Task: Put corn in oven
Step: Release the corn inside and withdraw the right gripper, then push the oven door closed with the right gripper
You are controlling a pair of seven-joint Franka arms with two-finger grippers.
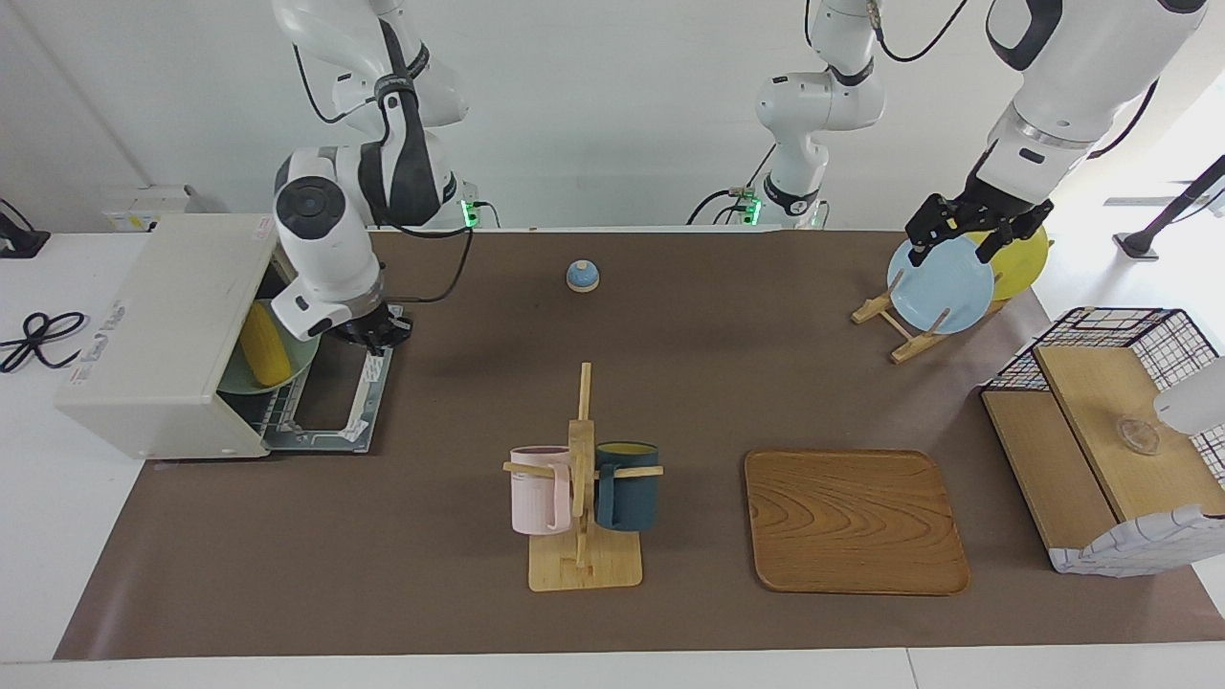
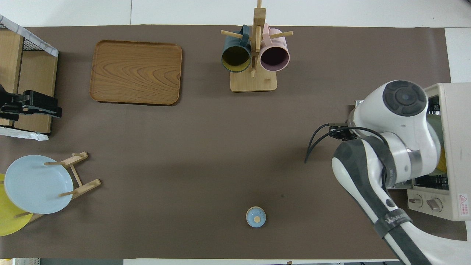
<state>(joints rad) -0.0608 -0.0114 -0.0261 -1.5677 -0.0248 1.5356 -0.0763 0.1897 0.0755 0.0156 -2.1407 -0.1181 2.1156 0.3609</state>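
The off-white oven (image 1: 163, 325) stands at the right arm's end of the table with its door (image 1: 330, 411) dropped open. The yellow corn (image 1: 260, 356) lies on a green plate (image 1: 292, 375) inside the oven, on the wire rack. My right gripper (image 1: 378, 335) hangs just over the open door, beside the oven's mouth and apart from the corn. In the overhead view the right arm covers the oven's (image 2: 454, 147) opening and only a sliver of the green plate (image 2: 434, 123) shows. My left gripper (image 1: 967, 239) is open and empty, raised in the air at the left arm's end.
A rack holds a blue plate (image 1: 943, 284) and a yellow plate (image 1: 1019, 260). A wire-and-wood basket (image 1: 1110, 431), a wooden tray (image 1: 855, 522), a mug stand (image 1: 584, 478) with pink and dark blue mugs, and a small blue knob-topped lid (image 1: 583, 276) stand on the brown mat.
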